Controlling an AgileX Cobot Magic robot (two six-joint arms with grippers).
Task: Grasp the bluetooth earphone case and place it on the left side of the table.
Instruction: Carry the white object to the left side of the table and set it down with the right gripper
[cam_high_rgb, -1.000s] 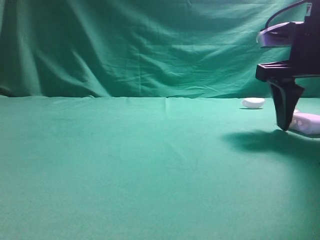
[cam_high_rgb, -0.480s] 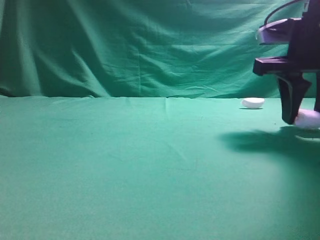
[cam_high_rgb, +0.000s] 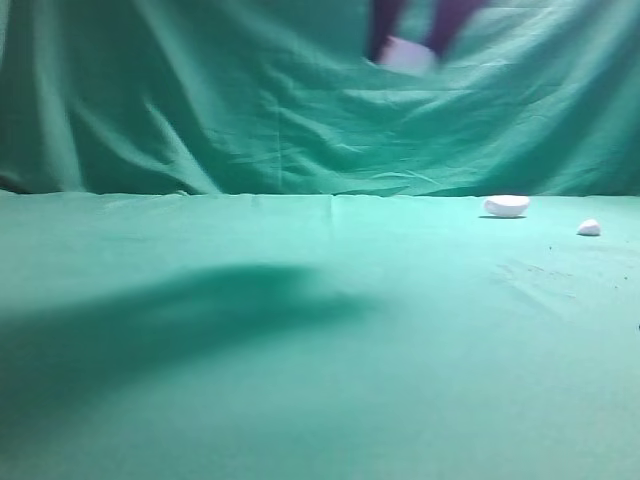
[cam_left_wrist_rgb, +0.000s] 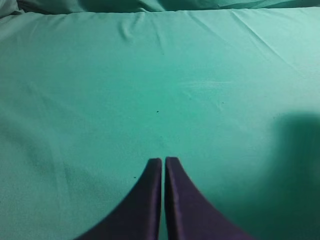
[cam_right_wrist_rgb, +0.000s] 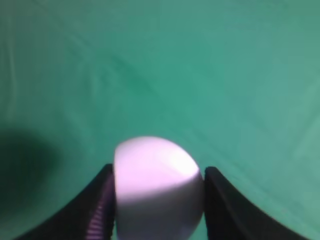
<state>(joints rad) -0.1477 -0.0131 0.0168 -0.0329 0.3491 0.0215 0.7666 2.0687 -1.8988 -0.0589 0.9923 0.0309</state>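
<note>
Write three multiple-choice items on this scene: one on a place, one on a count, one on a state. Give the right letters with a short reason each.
1. Where is the bluetooth earphone case?
A. Lying on the table's right side
B. Between the fingers of the right tool, up off the table
C. Under the left tool

2. How many small white pieces lie on the table in the exterior high view?
A. None
B. Two
C. Four

3. How does the left tool stand?
A. Shut, holding nothing
B. Wide open
C. Shut on a white piece

Answers:
1 B: the right wrist view shows the case clamped by the right tool, and the high view shows it up against the backdrop.
2 B: a half-dome lump and a tiny pebble-like piece sit at the right.
3 A: its fingertips meet over bare green cloth.
</note>
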